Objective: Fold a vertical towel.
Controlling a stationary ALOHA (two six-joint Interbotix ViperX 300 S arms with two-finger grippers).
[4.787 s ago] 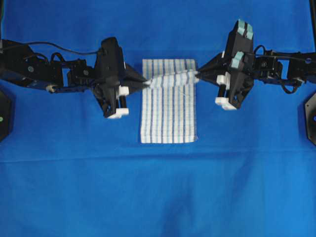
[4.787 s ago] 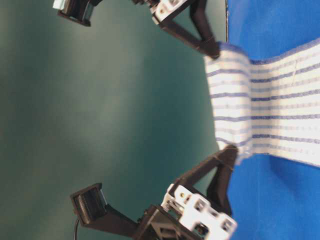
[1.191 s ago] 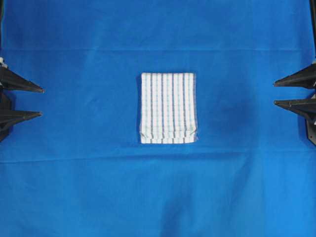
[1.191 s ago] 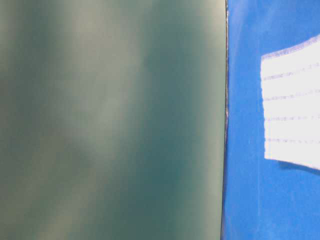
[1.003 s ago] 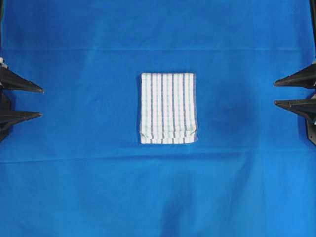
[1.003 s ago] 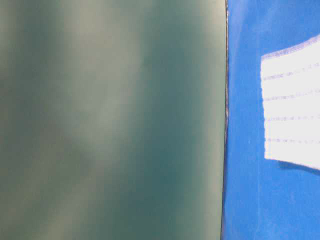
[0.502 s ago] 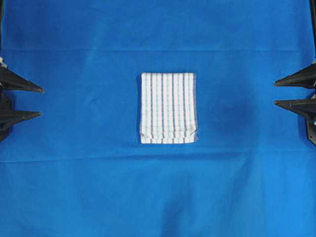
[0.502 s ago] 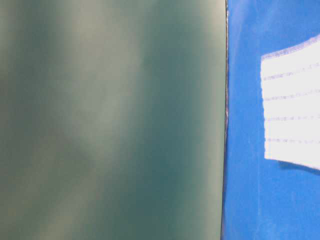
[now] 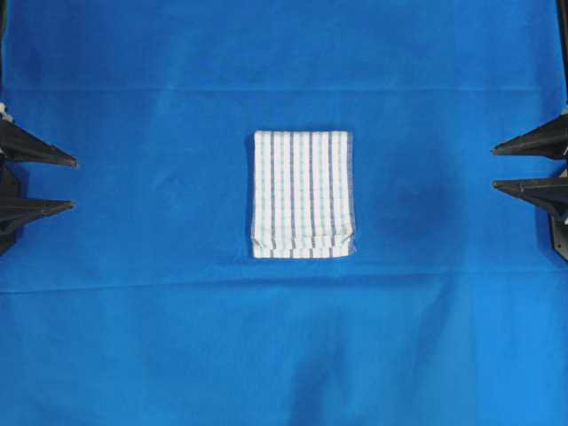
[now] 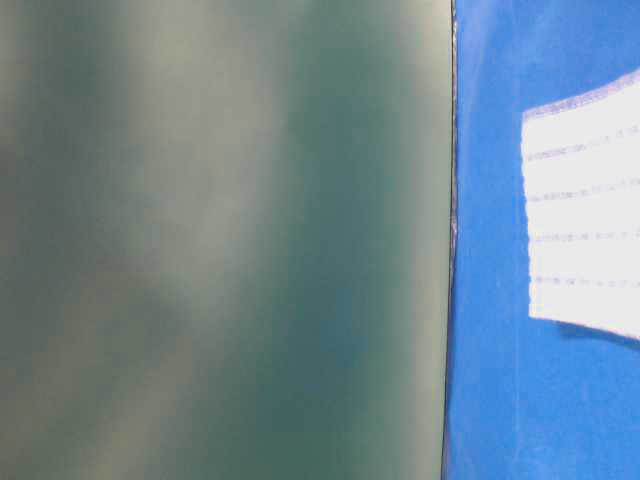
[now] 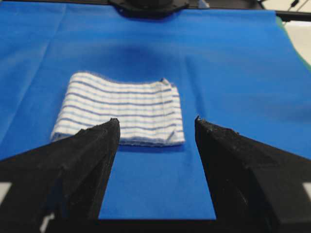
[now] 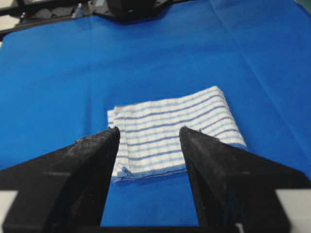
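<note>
At the far left edge of the overhead view the left gripper (image 9: 71, 184) shows only as two dark pointed tips, set apart with bare blue between them; its jaws stand wide and hold nothing. Its own wrist camera confirms this: the two black fingers (image 11: 87, 160) frame an open gap, and through that gap lies cloth-covered surface.

The blue sheet (image 9: 160, 337) covers the whole counter, faintly creased in a line running across below the middle.

In the centre lies the towel (image 9: 302, 193), white with thin light-blue and dark lengthwise stripes. It rests flat on the sheet, folded into a compact rectangle, with the layered edges showing along its lower end in the overhead view. It is well apart from both grippers. In the table-level view, which is turned on its side, only one bright end of the towel (image 10: 585, 230) is visible against the blue.

At the far right edge the right gripper (image 9: 493, 169) shows the same way, two pointed tips spread apart. Its jaws are wide and empty, as the right wrist view also shows.
</note>
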